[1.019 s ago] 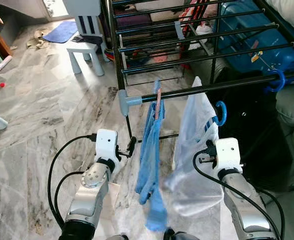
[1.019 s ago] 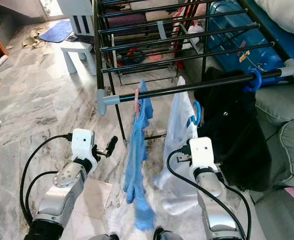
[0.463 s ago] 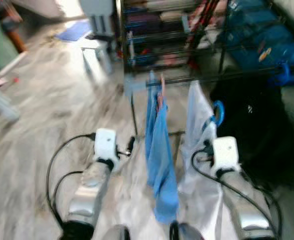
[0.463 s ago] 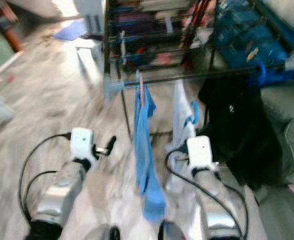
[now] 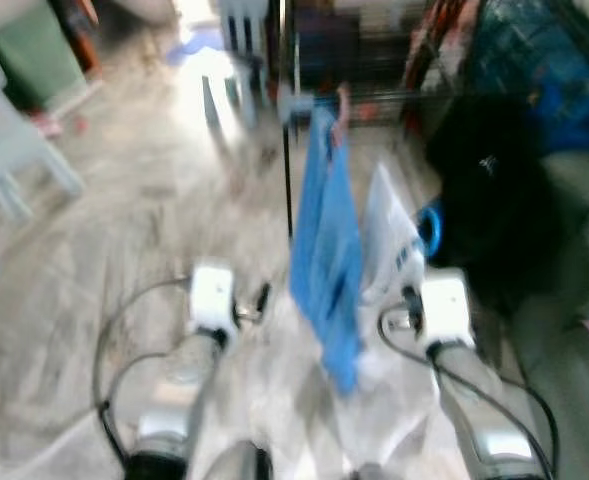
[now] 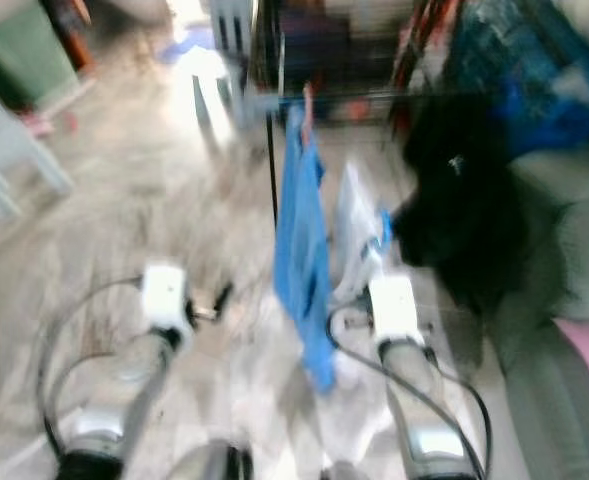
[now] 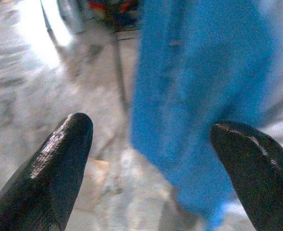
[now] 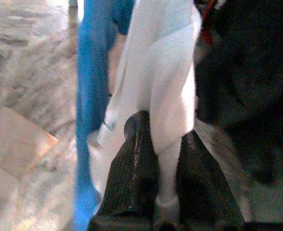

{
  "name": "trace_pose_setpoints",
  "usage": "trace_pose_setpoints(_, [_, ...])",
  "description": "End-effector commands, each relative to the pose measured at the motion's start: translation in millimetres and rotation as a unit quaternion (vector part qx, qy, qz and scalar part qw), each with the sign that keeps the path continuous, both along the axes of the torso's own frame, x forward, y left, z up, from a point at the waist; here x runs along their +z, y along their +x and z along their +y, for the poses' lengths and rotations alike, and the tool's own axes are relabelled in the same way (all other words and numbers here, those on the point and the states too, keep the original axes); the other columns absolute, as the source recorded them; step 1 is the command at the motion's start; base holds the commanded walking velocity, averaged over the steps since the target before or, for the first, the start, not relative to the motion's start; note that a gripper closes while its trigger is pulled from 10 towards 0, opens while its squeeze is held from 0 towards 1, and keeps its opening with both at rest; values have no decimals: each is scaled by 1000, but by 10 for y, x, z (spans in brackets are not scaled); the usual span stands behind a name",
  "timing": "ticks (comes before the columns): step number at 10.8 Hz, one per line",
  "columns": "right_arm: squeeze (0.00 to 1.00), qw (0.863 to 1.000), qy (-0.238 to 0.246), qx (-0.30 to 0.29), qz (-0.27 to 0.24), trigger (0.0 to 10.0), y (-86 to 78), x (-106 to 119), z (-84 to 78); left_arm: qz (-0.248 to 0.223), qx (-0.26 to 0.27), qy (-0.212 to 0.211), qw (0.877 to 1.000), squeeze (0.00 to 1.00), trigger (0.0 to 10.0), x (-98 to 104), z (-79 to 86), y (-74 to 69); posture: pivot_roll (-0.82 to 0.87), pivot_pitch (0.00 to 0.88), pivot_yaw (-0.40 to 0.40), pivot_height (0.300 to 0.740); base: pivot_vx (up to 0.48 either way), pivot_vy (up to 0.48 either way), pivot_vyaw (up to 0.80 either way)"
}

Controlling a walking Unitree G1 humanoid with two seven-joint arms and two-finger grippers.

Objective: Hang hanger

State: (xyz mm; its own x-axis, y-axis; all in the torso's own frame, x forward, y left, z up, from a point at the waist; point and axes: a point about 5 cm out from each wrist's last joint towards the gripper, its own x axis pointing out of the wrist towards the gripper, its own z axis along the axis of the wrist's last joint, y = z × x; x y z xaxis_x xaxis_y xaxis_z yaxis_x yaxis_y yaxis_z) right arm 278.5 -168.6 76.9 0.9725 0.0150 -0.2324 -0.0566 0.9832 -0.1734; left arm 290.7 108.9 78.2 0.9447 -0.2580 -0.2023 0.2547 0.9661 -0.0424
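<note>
The head views are blurred by motion. My right gripper (image 8: 163, 131) is shut on a white garment (image 8: 165, 72), which hangs on a blue hanger whose hook (image 5: 430, 228) shows beside the cloth. It is low, in front of the drying rack (image 5: 304, 100). A blue cloth (image 5: 326, 260) hangs from the rack's front rail, left of the white garment. A black garment (image 5: 484, 190) hangs to the right. My left gripper (image 7: 151, 131) is open and holds nothing, with the blue cloth (image 7: 199, 96) just ahead of its fingers.
Marble floor (image 5: 124, 250) spreads to the left. A pale chair (image 5: 14, 150) stands at far left and a white stool (image 5: 224, 80) near the rack's left end. A grey sofa (image 5: 574, 210) lies at the right.
The whole picture has shifted and blurred, so the camera moved: the rack now sits higher and farther off. Both arms have moved with the camera, the right still gripping the white garment.
</note>
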Motion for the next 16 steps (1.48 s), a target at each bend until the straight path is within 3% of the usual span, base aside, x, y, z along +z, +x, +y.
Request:
trace_pose_setpoints(1, [0, 1000, 7, 2, -22, 10000, 33, 101, 28, -8, -2, 8, 1000, 0, 10000, 41, 13, 19, -68, 147, 32, 740, -345, 0, 0])
trace_pose_setpoints(9, [0, 999, 4, 17, -27, 10000, 73, 134, 90, -15, -2, 0, 1000, 0, 10000, 73, 33, 31, -64, 172, 36, 740, -37, 0, 0])
trace_pose_setpoints(16, [0, 998, 9, 48, -33, 10000, 84, 177, 184, -20, -18, -5, 1000, 0, 10000, 107, -39, 37, -83, 200, 30, 740, 0, 0, 800])
